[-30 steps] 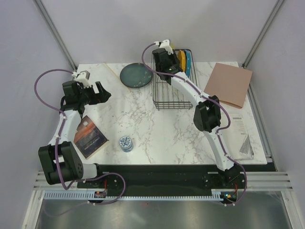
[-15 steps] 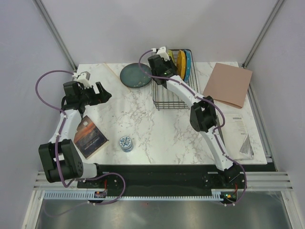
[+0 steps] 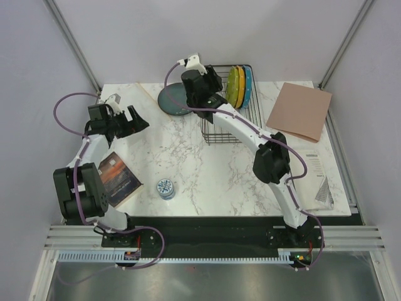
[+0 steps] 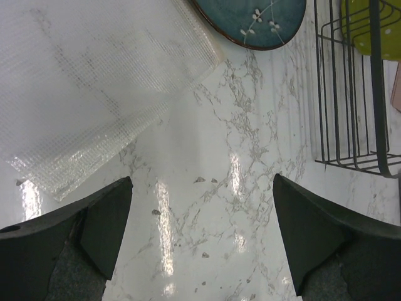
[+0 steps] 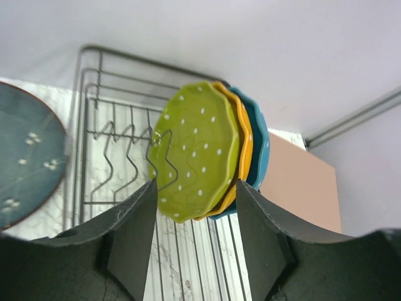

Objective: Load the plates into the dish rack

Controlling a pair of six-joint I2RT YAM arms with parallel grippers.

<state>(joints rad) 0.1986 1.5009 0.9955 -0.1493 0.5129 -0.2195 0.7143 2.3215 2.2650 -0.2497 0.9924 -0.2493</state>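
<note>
Propped on edge by wire prongs, the scalloped, dotted lime-green plate (image 5: 197,147), orange plate (image 5: 245,141) and blue plate (image 5: 260,141) fill the far right corner of the black dish rack (image 3: 216,129), the right gripper (image 5: 195,188) parted and empty beside them, the left gripper (image 4: 200,182) gaping idle, while the glossy teal-grey plate (image 3: 170,100) lies flat at the marble counter's (image 3: 207,175) far edge, just left of the rack.

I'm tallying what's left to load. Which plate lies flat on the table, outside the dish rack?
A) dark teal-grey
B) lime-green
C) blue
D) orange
A: the dark teal-grey plate lies flat on the table left of the dish rack, while the lime-green plate, orange plate and blue plate stand upright inside it.
</note>
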